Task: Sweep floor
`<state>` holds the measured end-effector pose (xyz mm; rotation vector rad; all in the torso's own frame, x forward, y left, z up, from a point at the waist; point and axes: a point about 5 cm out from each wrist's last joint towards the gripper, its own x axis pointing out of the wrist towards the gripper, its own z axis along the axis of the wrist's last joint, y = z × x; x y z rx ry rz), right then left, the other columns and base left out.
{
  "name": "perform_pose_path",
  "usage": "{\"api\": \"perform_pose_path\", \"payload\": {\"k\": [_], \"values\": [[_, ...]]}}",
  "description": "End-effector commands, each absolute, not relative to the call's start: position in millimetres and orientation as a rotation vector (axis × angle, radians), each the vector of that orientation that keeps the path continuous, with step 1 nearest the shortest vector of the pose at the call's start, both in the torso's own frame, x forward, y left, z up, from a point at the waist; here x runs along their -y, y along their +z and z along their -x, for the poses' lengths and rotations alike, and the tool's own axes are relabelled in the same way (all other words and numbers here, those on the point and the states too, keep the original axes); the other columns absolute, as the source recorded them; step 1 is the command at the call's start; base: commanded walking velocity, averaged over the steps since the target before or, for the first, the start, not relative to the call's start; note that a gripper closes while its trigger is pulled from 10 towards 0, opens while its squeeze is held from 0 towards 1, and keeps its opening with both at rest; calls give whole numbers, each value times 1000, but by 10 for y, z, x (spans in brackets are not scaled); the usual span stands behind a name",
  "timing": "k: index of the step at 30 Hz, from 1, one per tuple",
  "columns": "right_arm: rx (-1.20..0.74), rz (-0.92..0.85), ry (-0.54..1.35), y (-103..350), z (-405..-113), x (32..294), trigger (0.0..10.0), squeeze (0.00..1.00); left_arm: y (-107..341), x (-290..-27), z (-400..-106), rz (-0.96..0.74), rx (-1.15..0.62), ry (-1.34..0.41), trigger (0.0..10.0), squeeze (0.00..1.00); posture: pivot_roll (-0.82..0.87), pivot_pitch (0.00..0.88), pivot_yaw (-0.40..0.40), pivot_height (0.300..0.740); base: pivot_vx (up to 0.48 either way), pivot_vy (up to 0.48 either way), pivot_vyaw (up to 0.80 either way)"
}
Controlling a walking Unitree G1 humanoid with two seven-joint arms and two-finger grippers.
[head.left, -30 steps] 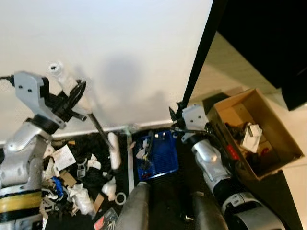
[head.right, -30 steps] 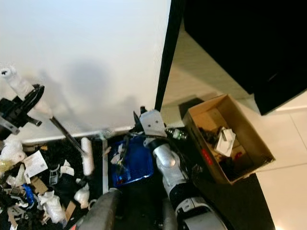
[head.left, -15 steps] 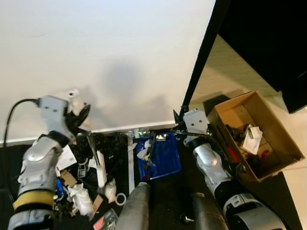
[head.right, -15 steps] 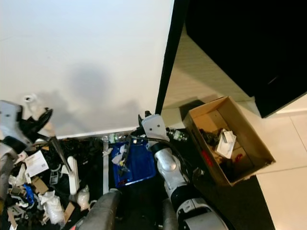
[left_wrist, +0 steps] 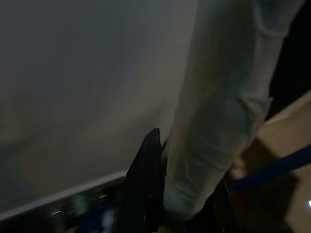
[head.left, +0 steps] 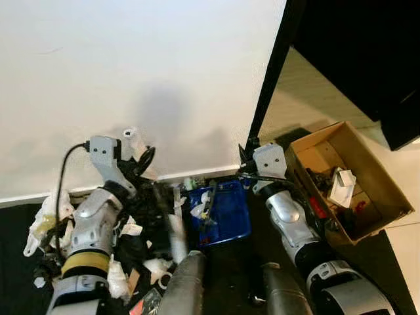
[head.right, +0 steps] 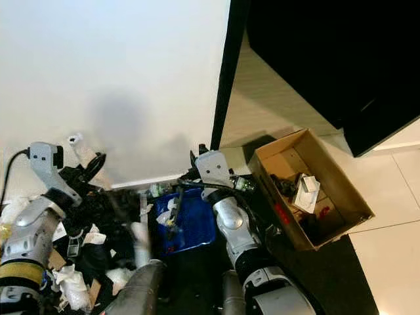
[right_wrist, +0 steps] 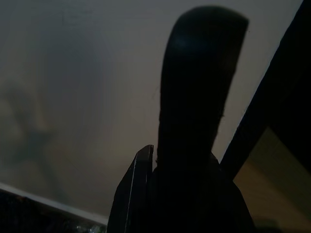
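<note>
Sweeping along the white wall (head.left: 131, 72), we are clenching the brush handle (head.left: 134, 146) in our left gripper (head.left: 139, 161), its head blurring over litter (head.left: 125, 230) piled on the dark floor (head.left: 13, 236). Our right gripper (head.left: 249, 169) is gripping the blue dustpan (head.left: 226, 213) by its black handle. Some scraps are lying in the pan; most are remaining outside. A cardboard box (head.left: 367, 170) is sitting at far right.
</note>
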<state>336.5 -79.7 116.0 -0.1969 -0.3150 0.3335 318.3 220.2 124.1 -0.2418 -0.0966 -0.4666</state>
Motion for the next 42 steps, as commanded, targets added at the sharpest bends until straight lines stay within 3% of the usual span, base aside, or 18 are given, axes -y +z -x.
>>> {"api": "perform_pose_path", "payload": {"k": [1, 18, 23, 29, 33, 38, 42], "values": [[337, 212, 333, 1191, -3368, 833, 10000, 0, 1214, -2151, -3151, 334, 107, -491, 10000, 0, 213, 330, -5, 740, 0, 0, 0], [331, 204, 352, 1189, -3370, 788, 10000, 0, 1748, -2132, -3017, 301, 231, -629, 10000, 0, 239, 325, 3, 740, 0, 0, 0], [388, 153, 320, 1324, -3372, 852, 10000, 0, 1874, -2174, -2835, 150, 186, -622, 10000, 0, 257, 315, 21, 740, 0, 0, 0], [436, 91, 263, 1417, -3301, 1020, 10000, 0, 2097, -2166, -2585, 125, 144, -621, 10000, 0, 285, 302, 39, 740, 0, 0, 0], [428, 82, 237, 1381, -3260, 1107, 10000, 0, 2177, -2176, -2566, 104, 111, -593, 10000, 0, 290, 299, 43, 740, 0, 0, 0], [417, -16, 194, 1419, -3194, 1228, 10000, 0, 2160, -2379, -2620, -89, -92, -354, 10000, 0, 300, 273, 70, 740, 0, 0, 0], [424, -30, 193, 1463, -3175, 1237, 10000, 0, 2108, -2490, -2614, -148, -148, -307, 10000, 0, 298, 259, 80, 740, 0, 0, 0]]}}
